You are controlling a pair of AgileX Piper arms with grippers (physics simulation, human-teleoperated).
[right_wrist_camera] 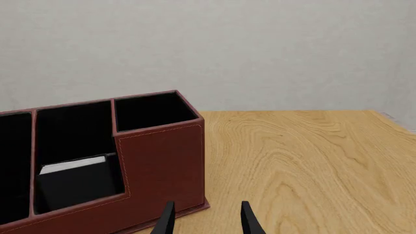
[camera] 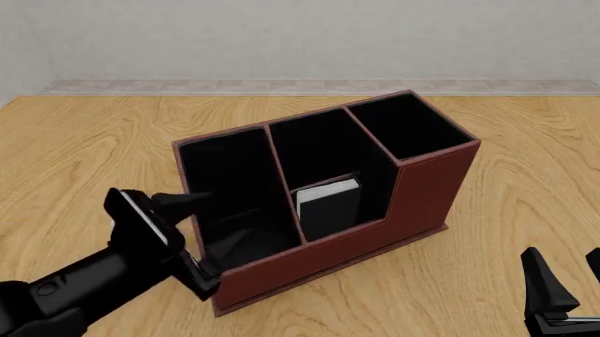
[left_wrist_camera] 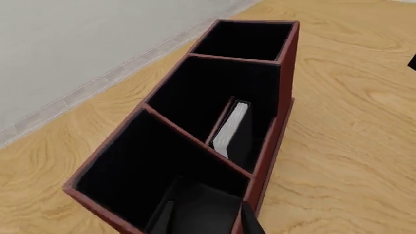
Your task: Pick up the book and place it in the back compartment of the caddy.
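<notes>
1. Writing: no brand, label or lettering is legible on the caddy (camera: pixel 370 232), the book (camera: pixel 330 208) or either arm.
2. Book: it stands upright in the caddy's middle section, in the pocket (left_wrist_camera: pixel 246 141) between the low divider and the cut-down outer wall, on the side nearer the front camera. Its black cover faces that wall; white page edges face up. Nothing grips it.
3. Left gripper (camera: pixel 211 235): it sits at the caddy's left end, with its fingers (camera: pixel 187 202) apart and holding nothing. One finger reaches over the end bin's rim; the other lies lower at the wall.
4. Right gripper (camera: pixel 567 281): near the front view's lower right edge, well apart from the caddy, its fingers (right_wrist_camera: pixel 167 219) spread and empty above the counter (camera: pixel 506 210).
5. Surroundings: wood-grain counter, pale wall (camera: pixel 300 35) behind, tiled strip at its foot.
6. Hidden: the book's lower part is behind the cut-down wall; bin floors are lost in black lining; the right gripper is cut off by the frame edge.
</notes>
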